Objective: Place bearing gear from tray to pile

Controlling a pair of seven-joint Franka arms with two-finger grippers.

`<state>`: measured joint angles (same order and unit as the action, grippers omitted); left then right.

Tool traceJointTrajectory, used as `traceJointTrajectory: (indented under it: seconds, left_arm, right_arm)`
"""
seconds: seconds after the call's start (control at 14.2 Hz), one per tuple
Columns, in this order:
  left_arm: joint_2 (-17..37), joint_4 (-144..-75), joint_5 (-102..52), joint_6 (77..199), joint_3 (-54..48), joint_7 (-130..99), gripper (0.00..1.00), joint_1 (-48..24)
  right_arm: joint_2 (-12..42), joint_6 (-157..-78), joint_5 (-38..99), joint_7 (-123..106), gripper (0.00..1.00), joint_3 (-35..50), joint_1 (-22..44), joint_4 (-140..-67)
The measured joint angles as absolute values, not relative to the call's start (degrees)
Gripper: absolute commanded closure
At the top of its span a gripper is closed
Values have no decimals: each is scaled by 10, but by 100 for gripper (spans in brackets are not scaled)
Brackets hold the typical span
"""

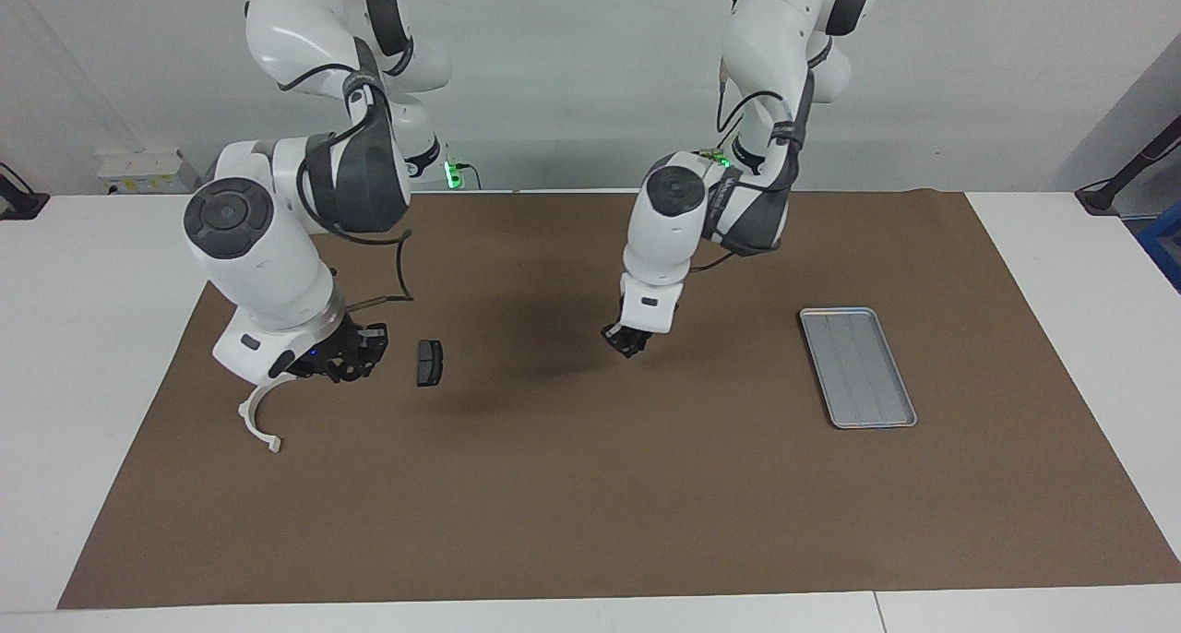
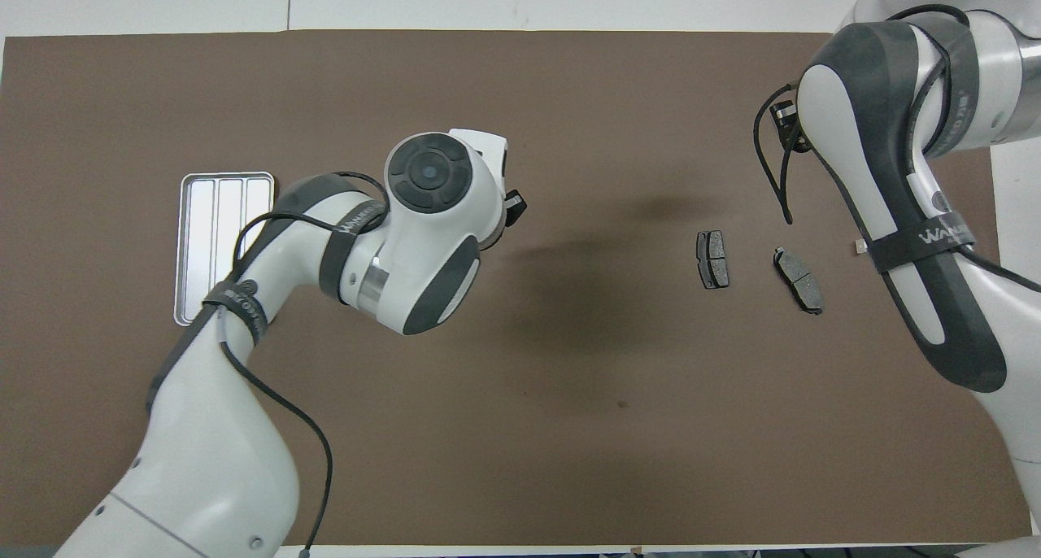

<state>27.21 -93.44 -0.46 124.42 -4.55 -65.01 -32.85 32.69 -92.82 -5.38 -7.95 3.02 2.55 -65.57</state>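
Counted: one tray [image 1: 858, 367], two dark grey plates [image 2: 712, 259], one white half-ring bracket [image 1: 258, 416]. In the tray only bare ridges to see; bearing gear not to make out anywhere. Tray toward the left arm's end, pile [image 1: 430, 363] toward the right arm's. Left gripper [image 1: 629, 342] over the mat [image 1: 590, 485] between them, right gripper [image 1: 346, 356] high up near the pile; open or closed, impossible to tell for both.
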Motion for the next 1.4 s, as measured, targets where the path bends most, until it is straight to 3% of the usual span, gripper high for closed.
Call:
traceJointTrajectory:
  seconds: [0.28, 0.49, 0.56, 0.63, 0.7, 0.98, 1.05, 1.12, 1.19, 1.4]
  left_arm:
    - [298, -949, -3, 1278, -36, -656, 98, -337]
    - [291, -980, -3, 1301, -36, -656, 96, -338]
    - [289, -990, -3, 1311, -36, -656, 79, -338]
    - [286, -997, -3, 1317, -36, -656, 15, -338]
    - [283, -1000, -3, 1317, -36, -656, 0, -338]
    - [263, -980, 15, 1241, -26, -657, 0, -329]
    - [243, -976, 18, 1215, -20, -654, 0, -317]
    - [215, -977, 22, 1189, -16, -637, 0, -293]
    - [181, -979, 23, 1161, -14, -600, 0, -261]
    - [89, -984, 23, 1071, -12, -445, 0, -146]
  right_arm:
    - [339, -1116, -90, -84, 100, 30, 6, -788]
    - [358, -1170, -93, -84, 100, 30, -6, -816]
    - [363, -1181, -93, -84, 100, 30, -6, -817]
    - [367, -1193, -93, -84, 100, 30, -6, -818]
    - [371, -1208, -93, -84, 100, 30, -6, -821]
    - [384, -1230, -93, -84, 100, 30, -10, -828]
    - [384, -1230, -93, -84, 91, 30, -10, -828]
    - [384, -1230, -93, -84, 39, 31, -10, -828]
    - [384, -1230, -93, -84, 0, 31, -10, -828]
    - [384, -1230, -93, -84, 0, 32, -10, -828]
